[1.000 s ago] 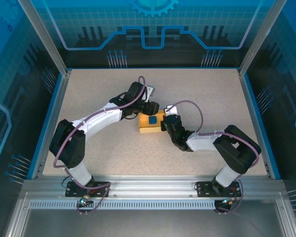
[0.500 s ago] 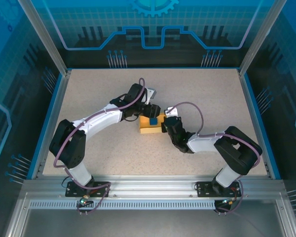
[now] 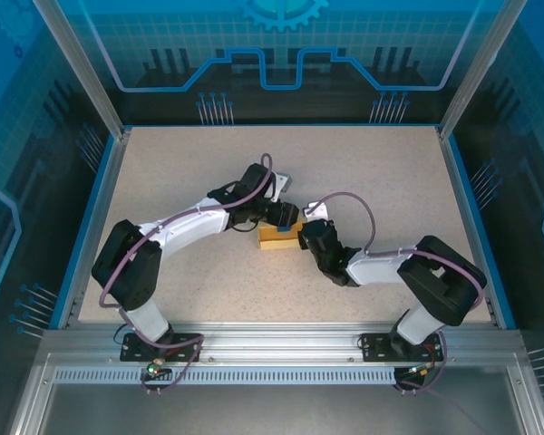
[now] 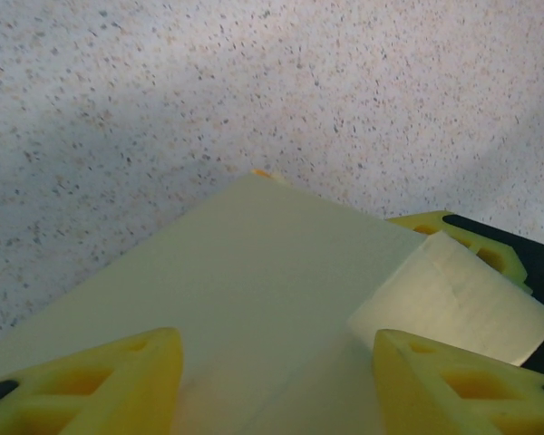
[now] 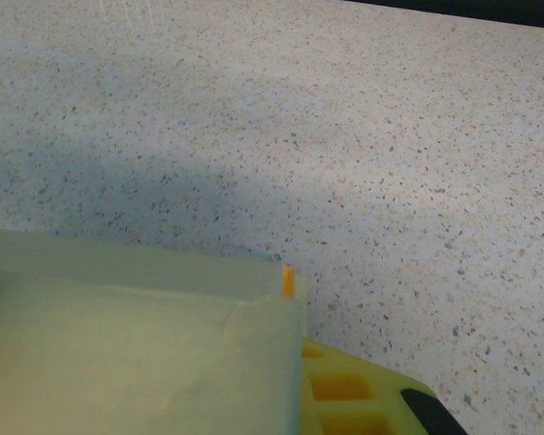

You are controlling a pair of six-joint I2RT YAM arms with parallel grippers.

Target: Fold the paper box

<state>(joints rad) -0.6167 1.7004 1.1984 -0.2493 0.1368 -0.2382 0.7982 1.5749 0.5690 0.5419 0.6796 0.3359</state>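
Two grippers are found at the box [image 3: 276,239], which lies near the middle of the table [image 3: 172,172]. The left gripper [image 4: 274,344] is spread wide, its fingers [image 4: 100,385] set apart over a flat pale panel [image 4: 254,272], with nothing pinched between them. The right gripper [image 3: 301,236] is set at the box's right end. One finger [image 5: 344,391] is seen just beside a panel edge, and that gripper is nearly closed. A curled flap [image 4: 453,294] stands at the panel's right, probably still to be tucked. The panel is best held down flat by the left gripper while the flap is eased in along its crease, slowly, so that the thin card is not buckled. Ample bare table is left all round and the blue rim [image 3: 92,222] is well apart, so the box may be slid or turned freely.
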